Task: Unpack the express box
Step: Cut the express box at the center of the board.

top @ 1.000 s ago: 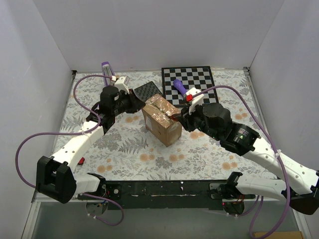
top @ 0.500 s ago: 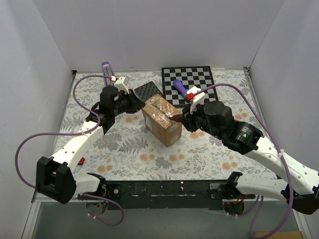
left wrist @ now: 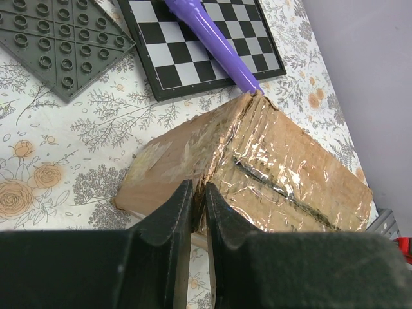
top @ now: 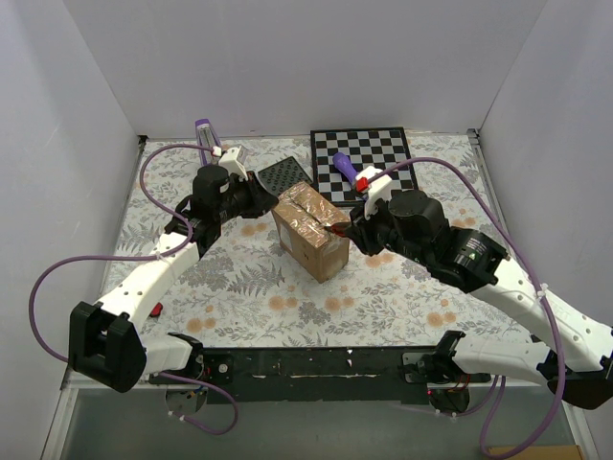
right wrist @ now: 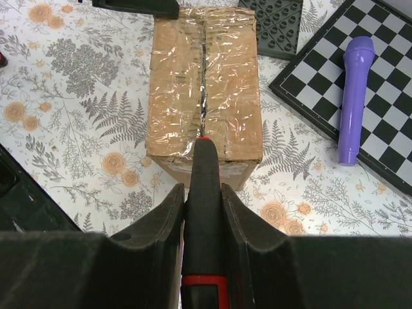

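The express box point(top: 308, 230), brown cardboard with glossy tape over its flaps, stands mid-table. It also shows in the left wrist view point(left wrist: 283, 174) and the right wrist view point(right wrist: 205, 84). My left gripper point(top: 271, 199) is at the box's far-left upper corner, its jaws point(left wrist: 198, 190) pinched shut on the cardboard edge there. My right gripper point(top: 351, 227) is shut point(right wrist: 203, 188) on a black tool with a red band point(right wrist: 203, 167). The tool's tip rests at the near end of the dark slit along the taped top seam.
A black-and-white chessboard point(top: 369, 151) lies behind the box with a purple cylinder point(top: 344, 171) on it. A dark grey studded plate point(top: 284, 175) lies behind the box to the left. A purple-capped item point(top: 204, 134) is at the back left. Walls close three sides.
My right arm has shifted slightly away from the box, drawing the tool tip a little back along the top. The box and the left gripper have stayed put.
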`<state>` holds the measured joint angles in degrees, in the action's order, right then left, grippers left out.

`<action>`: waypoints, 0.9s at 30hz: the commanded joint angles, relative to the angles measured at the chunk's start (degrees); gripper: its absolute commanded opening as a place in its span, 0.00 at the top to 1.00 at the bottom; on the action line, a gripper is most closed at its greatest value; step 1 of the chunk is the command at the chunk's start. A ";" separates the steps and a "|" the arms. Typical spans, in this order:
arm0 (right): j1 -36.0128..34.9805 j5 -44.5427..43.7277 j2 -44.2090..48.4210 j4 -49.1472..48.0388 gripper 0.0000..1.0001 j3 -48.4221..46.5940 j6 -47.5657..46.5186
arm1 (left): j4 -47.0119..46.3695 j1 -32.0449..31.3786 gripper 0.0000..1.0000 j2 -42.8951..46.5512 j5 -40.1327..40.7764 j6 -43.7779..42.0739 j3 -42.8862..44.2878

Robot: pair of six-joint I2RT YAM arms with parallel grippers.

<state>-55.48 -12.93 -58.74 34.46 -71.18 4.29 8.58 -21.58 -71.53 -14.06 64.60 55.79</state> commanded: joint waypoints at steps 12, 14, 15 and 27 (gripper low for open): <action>0.02 0.71 -0.15 19.15 0.99 -5.46 -0.87 | 2.85 1.81 1.00 2.62 13.36 -1.32 1.52; 0.02 0.62 -0.23 19.94 0.99 -6.34 -1.04 | 2.85 1.81 1.00 2.71 15.02 -1.14 1.60; 0.02 0.62 -0.32 20.29 0.99 -6.60 -1.13 | 2.85 1.81 1.00 2.80 15.12 -1.14 1.52; 0.02 0.71 -1.20 24.17 0.99 -8.54 -2.19 | 2.94 1.81 1.00 2.53 16.09 -1.14 2.22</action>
<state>-55.48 -12.29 -60.03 52.38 -78.04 3.14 10.59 -20.60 -70.00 -2.94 64.75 56.10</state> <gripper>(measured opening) 0.314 0.013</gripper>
